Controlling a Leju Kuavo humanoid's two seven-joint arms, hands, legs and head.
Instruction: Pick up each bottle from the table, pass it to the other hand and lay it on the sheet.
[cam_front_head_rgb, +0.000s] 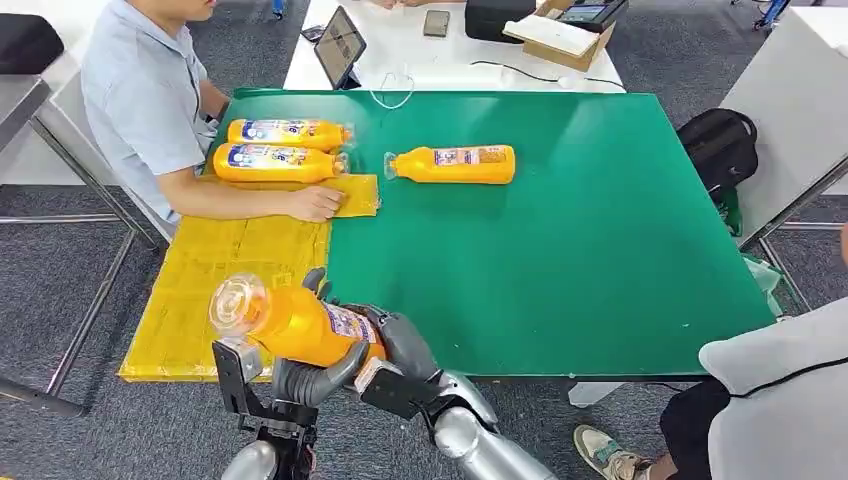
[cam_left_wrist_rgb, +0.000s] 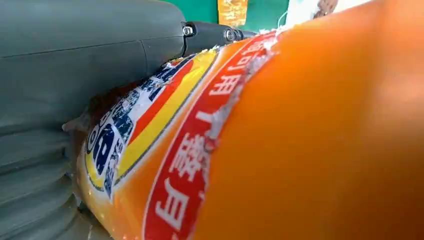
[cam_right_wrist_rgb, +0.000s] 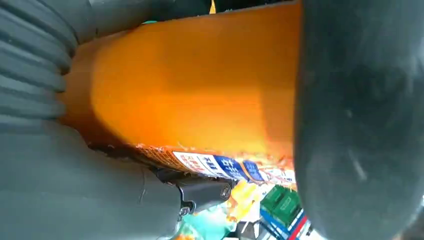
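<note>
An orange bottle (cam_front_head_rgb: 300, 325) with a clear cap hangs over the near edge of the yellow sheet (cam_front_head_rgb: 215, 275), cap pointing left. My left hand (cam_front_head_rgb: 308, 382) cups it from below and my right hand (cam_front_head_rgb: 402, 345) wraps its base end; both grip it. Up close, the bottle's label (cam_left_wrist_rgb: 150, 130) lies against my left hand (cam_left_wrist_rgb: 75, 75), and the orange body (cam_right_wrist_rgb: 200, 85) sits inside my right hand (cam_right_wrist_rgb: 360, 120). Two more bottles (cam_front_head_rgb: 288, 132) (cam_front_head_rgb: 277, 163) lie just beyond the sheet's far end. A third bottle (cam_front_head_rgb: 455, 164) lies on the green table (cam_front_head_rgb: 570, 260).
A seated person at the left rests a hand (cam_front_head_rgb: 315, 203) on the sheet's far corner. Another person (cam_front_head_rgb: 770, 400) sits at the near right. A black backpack (cam_front_head_rgb: 720, 145) stands by the table's right edge. Behind is a white table with a tablet (cam_front_head_rgb: 340, 45) and a box (cam_front_head_rgb: 560, 35).
</note>
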